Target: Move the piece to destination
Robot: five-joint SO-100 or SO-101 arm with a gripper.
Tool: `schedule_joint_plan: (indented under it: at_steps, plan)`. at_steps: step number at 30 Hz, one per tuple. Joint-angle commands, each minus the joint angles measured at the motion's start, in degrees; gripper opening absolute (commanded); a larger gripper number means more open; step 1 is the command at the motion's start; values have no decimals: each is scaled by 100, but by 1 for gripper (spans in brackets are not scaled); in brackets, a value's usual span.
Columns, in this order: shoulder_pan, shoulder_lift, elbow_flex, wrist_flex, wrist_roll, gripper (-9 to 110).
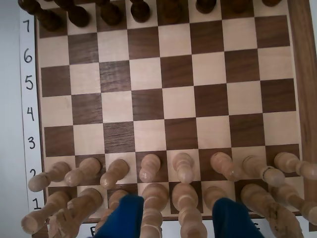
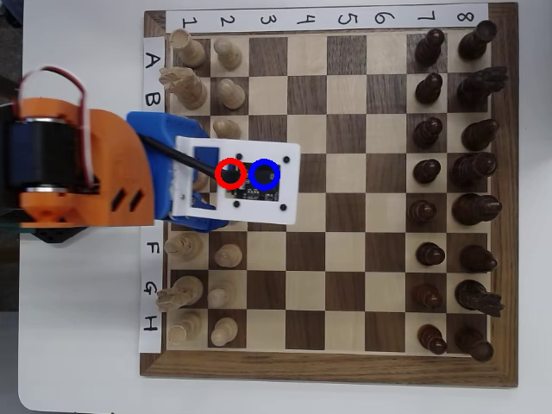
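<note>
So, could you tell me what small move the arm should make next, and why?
Probably lower the open hand forward and slightly left in the wrist view, onto the fourth pale pawn from the left: the blue fingers hover empty behind it, and the light destination square ahead is free.

Pale pawns (image 1: pixel 149 167): eight. Dark pawns (image 2: pixel 425 170): eight. Dark back-row pieces (image 2: pixel 477 168): eight.

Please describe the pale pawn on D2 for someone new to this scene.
In the wrist view, find the number strip left of the chessboard. Count along rank 2's pale pawns: the piece is fourth from it, on a dark square; its neighbours stand on light ones.
</note>
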Motion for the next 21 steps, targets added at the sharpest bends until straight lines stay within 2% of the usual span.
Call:
schedule_joint_plan:
  at_steps: [1,21]
  plan:
    - [123,114,677,-501,888,21]
    - [308,343,1705,-1037,826,20]
